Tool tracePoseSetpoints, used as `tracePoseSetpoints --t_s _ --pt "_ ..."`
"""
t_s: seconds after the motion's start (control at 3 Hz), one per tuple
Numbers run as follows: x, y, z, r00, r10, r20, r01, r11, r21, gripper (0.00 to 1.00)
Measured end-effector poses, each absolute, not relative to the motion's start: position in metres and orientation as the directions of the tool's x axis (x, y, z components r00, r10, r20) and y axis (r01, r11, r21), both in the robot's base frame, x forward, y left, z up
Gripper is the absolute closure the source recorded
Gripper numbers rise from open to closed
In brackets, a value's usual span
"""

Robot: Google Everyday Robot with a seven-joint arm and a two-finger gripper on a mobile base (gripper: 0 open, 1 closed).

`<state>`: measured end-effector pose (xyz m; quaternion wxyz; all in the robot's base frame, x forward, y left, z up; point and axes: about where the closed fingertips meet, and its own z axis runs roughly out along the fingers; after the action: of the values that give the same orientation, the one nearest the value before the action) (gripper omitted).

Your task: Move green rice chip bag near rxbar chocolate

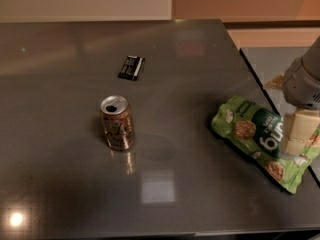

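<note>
I see gripper (299, 132) far right, on right end of green rice chip bag (249, 132), grip open, rxbar chocolate (131, 67) well apart, back-left.

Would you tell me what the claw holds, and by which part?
It holds nothing; the claw is at the right end of the green rice chip bag.
</note>
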<state>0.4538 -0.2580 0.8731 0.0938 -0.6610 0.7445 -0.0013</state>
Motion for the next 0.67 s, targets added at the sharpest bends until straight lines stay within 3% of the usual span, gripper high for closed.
tracePoseSetpoints --t_s 0.33,0.67 --pt "0.460 -0.256 0.860 -0.132 -0.976 -0.172 -0.981 0.153 -0.119 0.00" --pt "0.464 -0.257 0.849 -0.147 -0.971 -0.189 -0.979 0.170 -0.111 0.14"
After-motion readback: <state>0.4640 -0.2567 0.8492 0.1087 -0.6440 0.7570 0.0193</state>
